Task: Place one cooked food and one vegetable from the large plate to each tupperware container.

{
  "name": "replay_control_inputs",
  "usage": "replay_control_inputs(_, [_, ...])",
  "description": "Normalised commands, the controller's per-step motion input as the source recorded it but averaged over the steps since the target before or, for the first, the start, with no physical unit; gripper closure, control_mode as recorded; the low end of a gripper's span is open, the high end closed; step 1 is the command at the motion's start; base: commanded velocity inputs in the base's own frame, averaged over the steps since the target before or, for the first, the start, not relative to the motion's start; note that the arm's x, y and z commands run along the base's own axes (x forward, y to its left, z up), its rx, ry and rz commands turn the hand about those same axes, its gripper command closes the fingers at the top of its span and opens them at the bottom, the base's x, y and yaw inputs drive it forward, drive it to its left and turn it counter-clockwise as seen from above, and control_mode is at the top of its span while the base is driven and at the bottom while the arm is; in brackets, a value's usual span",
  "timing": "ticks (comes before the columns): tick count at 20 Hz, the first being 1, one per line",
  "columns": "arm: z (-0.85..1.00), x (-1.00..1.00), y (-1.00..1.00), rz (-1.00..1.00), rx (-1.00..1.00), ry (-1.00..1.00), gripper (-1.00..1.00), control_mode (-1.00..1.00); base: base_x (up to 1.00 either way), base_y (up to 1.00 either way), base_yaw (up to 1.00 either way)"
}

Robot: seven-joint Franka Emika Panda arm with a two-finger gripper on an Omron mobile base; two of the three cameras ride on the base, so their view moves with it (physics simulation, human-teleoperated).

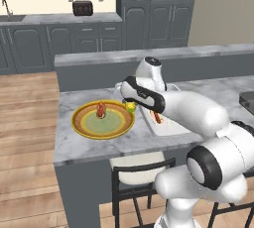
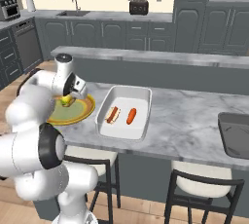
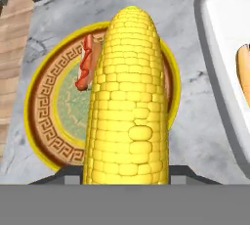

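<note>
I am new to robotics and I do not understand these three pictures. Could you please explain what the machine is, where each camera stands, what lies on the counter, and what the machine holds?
The machine is a white robot arm on a base that can drive, in a simulated kitchen. Two cameras ride on the base behind the arm, one to its left and one to its right, so they show the same marble counter from two sides. The third camera sits on the hand and looks along the gripper.

On the counter lies the large plate with one reddish food left on it. Beside it is the white container, which already holds a hot dog and an orange-red sausage-shaped piece. The dark grey container lies farther along.

The gripper holds a yellow corn cob, above the plate's edge.
</note>
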Motion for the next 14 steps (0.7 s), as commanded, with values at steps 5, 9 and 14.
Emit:
replay_control_inputs(5, [1.00, -0.98, -0.47, 0.03, -0.03, -0.06, 1.00, -1.00, 0.00, 0.00, 0.00])
replay_control_inputs(9, [0.87, -0.69, -0.62, -0.01, -0.18, 0.26, 1.00, -1.00, 0.00, 0.00, 0.00])
replay_control_inputs(14, [0.34, -0.08, -0.37, -0.04, -0.42, 0.45, 1.00, -1.00, 0.00, 0.00, 0.00])
